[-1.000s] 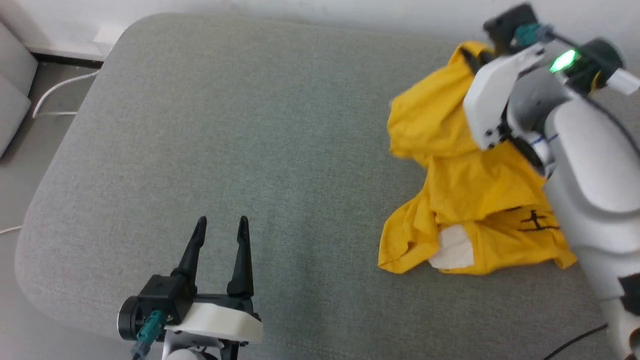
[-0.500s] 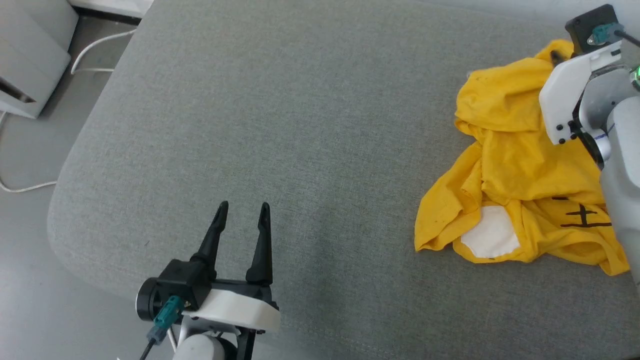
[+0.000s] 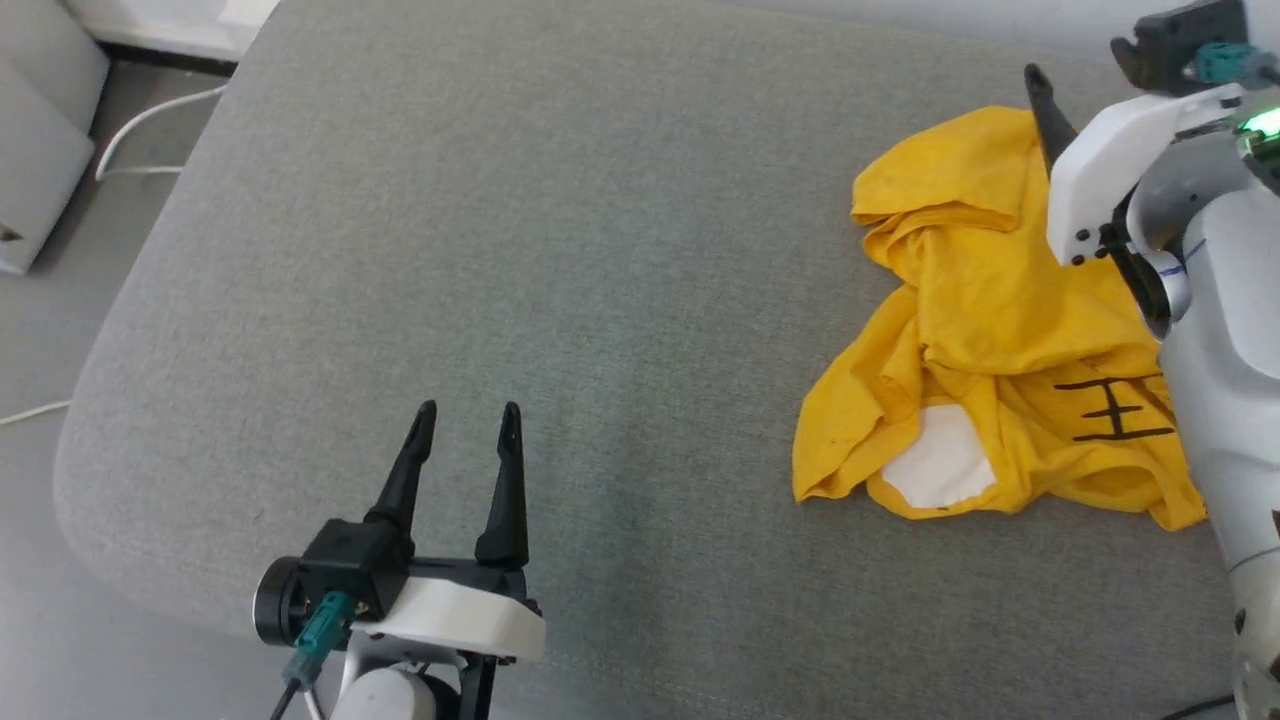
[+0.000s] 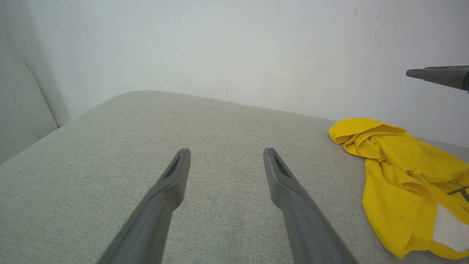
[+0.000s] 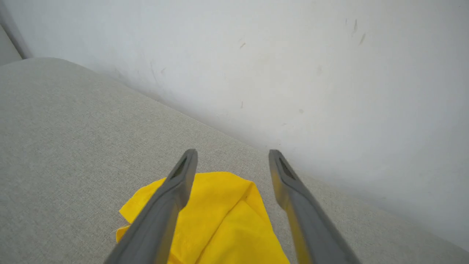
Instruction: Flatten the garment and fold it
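The garment point(image 3: 990, 300), a bright yellow T-shirt with a white patch and black line markings, lies crumpled on the right side of the grey cushion point(image 3: 600, 250). It also shows in the left wrist view point(image 4: 403, 172) and under my right fingers point(image 5: 220, 216). My right gripper point(image 5: 233, 152) hangs open just above the garment's far end, holding nothing; one of its fingers point(image 3: 1045, 110) rises over the cloth. My left gripper point(image 3: 468, 410) stands open and empty over bare cushion near the front left, well apart from the garment point(image 4: 227, 152).
A white wall point(image 5: 293, 55) runs close behind the cushion's far edge. A white cable point(image 3: 150, 120) and pale grey furniture point(image 3: 40, 150) are on the floor beyond the cushion's left corner. The cushion's rounded front-left edge point(image 3: 90, 480) lies near my left gripper.
My right gripper has opened and let go of the garment's far end, which has dropped onto the cushion. The head camera has shifted. My left gripper stays open.
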